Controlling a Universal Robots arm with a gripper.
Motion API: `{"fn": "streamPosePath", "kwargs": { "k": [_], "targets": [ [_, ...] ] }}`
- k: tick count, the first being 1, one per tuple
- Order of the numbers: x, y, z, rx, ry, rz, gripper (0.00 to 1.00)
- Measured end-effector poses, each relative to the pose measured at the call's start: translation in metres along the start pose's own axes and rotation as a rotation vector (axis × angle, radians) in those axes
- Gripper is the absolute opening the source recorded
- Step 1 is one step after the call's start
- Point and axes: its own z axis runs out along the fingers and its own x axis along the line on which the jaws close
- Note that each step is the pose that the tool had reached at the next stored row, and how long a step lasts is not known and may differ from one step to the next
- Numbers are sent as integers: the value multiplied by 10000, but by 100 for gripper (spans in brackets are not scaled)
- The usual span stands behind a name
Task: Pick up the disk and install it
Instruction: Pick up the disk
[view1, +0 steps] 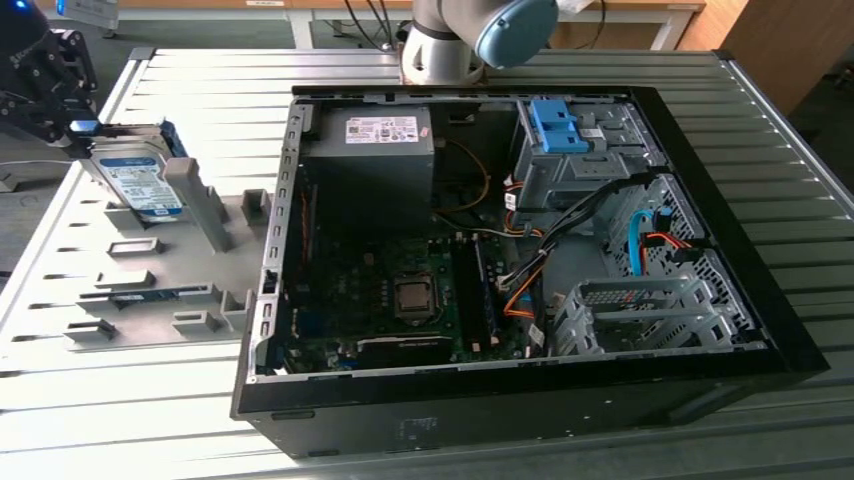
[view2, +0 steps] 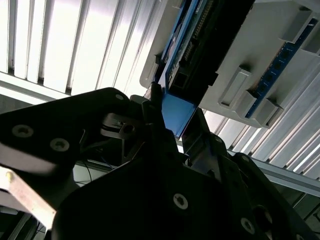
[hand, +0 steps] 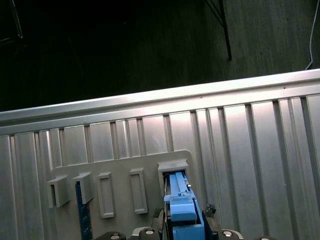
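the claw (view2: 176, 118) is clamped on the blue-framed disk (view1: 135, 186) standing upright in the grey rack (view1: 174, 300).

Blue-edged disk (hand: 183, 212) at grey holder (hand: 120, 167) slot

Disk (view1: 140, 190) in holder (view1: 147, 300), beside case (view1: 534, 410)

robotics lab | slatted metal table (view1: 790, 185) | opened computer case (view1: 467, 428)
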Motion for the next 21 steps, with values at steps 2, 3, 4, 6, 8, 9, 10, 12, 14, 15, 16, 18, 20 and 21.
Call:
{"fn": "streamPosePath", "kwargs": {
  "k": [2, 3, 4, 6, 8, 9, 10, 12, 14, 15, 16, 18, 20, 21],
  "targets": [
    [0, 0, 1, 1, -1, 0, 40],
    [0, 0, 2, 3, -2, 0, 40],
    [0, 0, 3, 3, -2, 0, 40],
    [0, 0, 4, 3, -2, 0, 42],
    [0, 0, 9, 5, -3, 0, 48],
    [0, 0, 15, 6, -3, 0, 48],
    [0, 0, 22, 4, -3, 0, 48],
    [0, 0, 43, 3, -2, 0, 48],
    [1, 1, 64, 2, -1, 0, 48],
    [1, 1, 75, 2, -1, 0, 48],
    [1, 1, 84, 2, -1, 0, 48],
    [1, 1, 101, 2, -2, 0, 48],
    [1, 1, 117, 3, -2, 0, 48],
    [1, 1, 122, 3, -2, 0, 48]
  ]
}}
